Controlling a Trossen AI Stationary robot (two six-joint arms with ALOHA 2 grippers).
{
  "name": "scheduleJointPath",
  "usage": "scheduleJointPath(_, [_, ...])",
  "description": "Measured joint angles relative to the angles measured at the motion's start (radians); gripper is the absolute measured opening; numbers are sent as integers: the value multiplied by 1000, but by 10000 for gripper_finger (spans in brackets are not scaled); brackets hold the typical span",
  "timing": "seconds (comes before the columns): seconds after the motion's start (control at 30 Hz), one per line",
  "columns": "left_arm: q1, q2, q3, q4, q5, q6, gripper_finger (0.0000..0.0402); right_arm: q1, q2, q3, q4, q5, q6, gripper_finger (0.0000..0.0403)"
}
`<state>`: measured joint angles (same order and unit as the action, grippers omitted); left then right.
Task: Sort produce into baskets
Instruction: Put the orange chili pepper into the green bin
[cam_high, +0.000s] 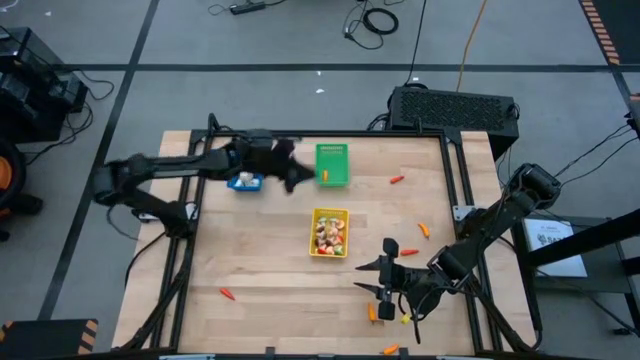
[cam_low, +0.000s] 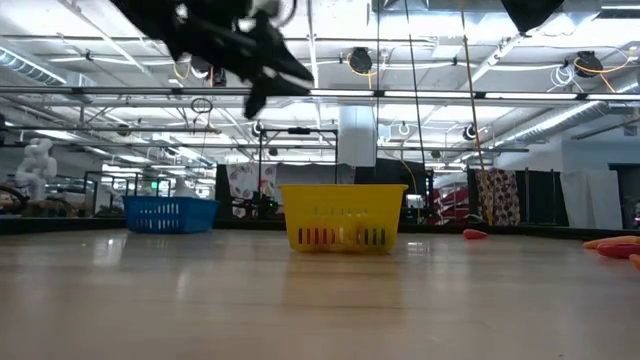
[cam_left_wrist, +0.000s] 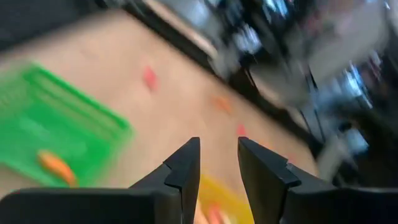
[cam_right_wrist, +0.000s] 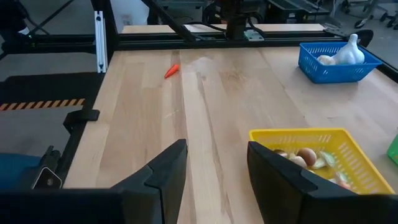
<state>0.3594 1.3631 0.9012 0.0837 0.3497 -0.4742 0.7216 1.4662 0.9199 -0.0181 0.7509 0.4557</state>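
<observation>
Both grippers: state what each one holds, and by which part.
Nothing is held. The left gripper is open and empty near the green basket; the right gripper is open and empty near the yellow basket.

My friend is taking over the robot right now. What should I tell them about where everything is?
Left gripper: jaws open, empty, hanging between the blue basket and the green basket.
Right gripper: jaws open, empty, near the table's front right.
Blue basket holds white bulbs. Green basket holds one orange piece. Yellow basket, in the middle, holds mixed pieces.
Still loose on the table: carrot pieces at back right, mid right, front left and a few beside the right arm.
Left to do: sort those strays.
</observation>
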Motion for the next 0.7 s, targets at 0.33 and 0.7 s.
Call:
scheduleJointPath(0.33, [-386, -239, -1, -625, -73, 79, 113, 0, 0, 0, 11, 0, 4, 160])
scheduleJointPath(0.7, [-787, -27, -30, -248, -471, 221, 113, 1, 0, 1, 22, -107, 167, 160])
